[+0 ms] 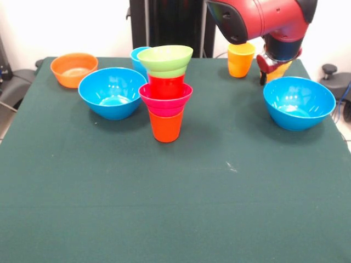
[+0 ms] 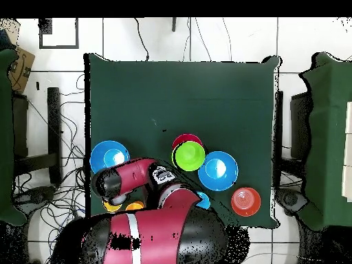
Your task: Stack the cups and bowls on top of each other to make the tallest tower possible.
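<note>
Apart from a white label with black characters on the robot's arm, seen from above, no text, label, brand or number can be read on anything in either view.

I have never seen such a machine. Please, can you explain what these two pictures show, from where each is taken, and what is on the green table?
The red and black machine is a robot arm with a gripper at its end. One picture looks across the table toward the robot; the other looks straight down from above.

In the middle stands a tower: an orange cup, a pink-red bowl, a red cup, and a lime-green bowl on top. Around it lie two large blue bowls, an orange bowl, a light blue cup and a yellow-orange cup.

The gripper is down around a yellow cup; whether it grips it I cannot tell.
</note>
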You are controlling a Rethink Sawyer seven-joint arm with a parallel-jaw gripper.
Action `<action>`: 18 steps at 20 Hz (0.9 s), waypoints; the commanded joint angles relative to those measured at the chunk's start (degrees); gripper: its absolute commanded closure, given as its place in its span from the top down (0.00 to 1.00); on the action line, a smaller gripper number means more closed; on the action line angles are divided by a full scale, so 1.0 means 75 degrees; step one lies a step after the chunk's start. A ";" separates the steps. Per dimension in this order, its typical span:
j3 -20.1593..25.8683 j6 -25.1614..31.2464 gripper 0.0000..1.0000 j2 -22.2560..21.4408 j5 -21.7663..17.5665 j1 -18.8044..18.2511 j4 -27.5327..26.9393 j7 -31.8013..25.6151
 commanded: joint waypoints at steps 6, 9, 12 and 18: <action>0.0111 -0.0293 0.00 -0.0093 -0.0204 0.0067 -0.0161 0.0539; 0.0100 -0.0208 0.00 -0.0071 -0.0217 0.0061 -0.0183 0.0495; 0.0089 -0.0169 0.00 -0.0038 -0.0224 0.0066 -0.0224 0.0461; 0.0059 -0.0013 0.00 0.0000 -0.0227 0.0095 -0.0307 0.0408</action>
